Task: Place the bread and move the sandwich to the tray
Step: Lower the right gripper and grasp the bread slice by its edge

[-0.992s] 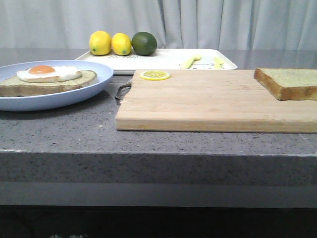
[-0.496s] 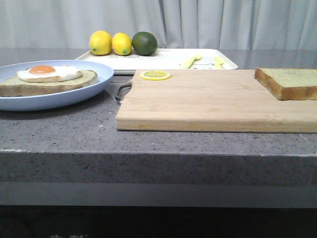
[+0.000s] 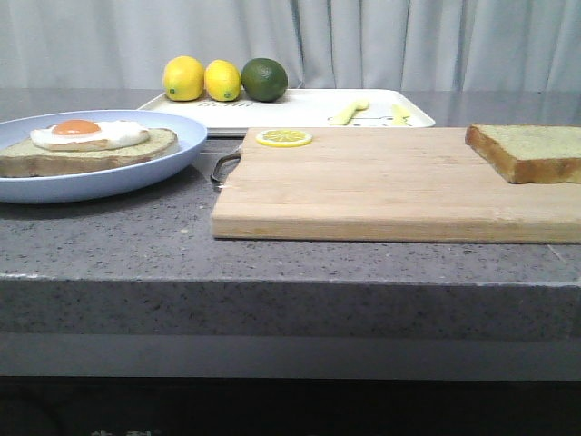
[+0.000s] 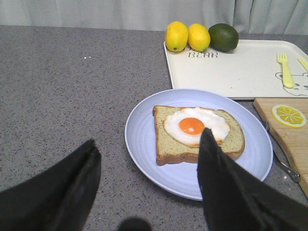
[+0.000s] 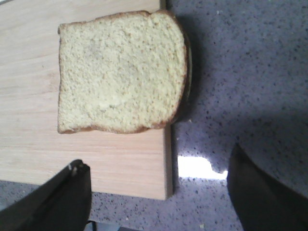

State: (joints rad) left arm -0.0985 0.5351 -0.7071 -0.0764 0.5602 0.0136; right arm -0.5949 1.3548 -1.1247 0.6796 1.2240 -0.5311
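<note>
The bare bread [image 3: 531,150] [image 5: 120,72] lies flat at the right end of the wooden cutting board [image 3: 390,186] [image 5: 29,144], partly past the board's edge. The sandwich [image 3: 86,145] [image 4: 197,132], egg-topped bread on a round pale blue plate [image 3: 100,177] [image 4: 144,144], sits on the left of the counter. The white tray [image 3: 300,109] [image 4: 231,72] lies at the back. My left gripper [image 4: 147,159] hangs open above the plate's near rim, empty. My right gripper [image 5: 159,175] stands open over the board's corner, short of the bread. Neither gripper shows in the front view.
Two lemons [image 3: 184,78] [image 4: 176,36] and a lime [image 3: 264,79] [image 4: 223,37] sit along the tray's far left. A yellow fork [image 3: 348,113] [image 4: 286,70] lies on the tray. A lemon slice [image 3: 283,138] [image 4: 288,115] rests on the board's back left corner. The board's metal handle [image 3: 222,168] points toward the plate.
</note>
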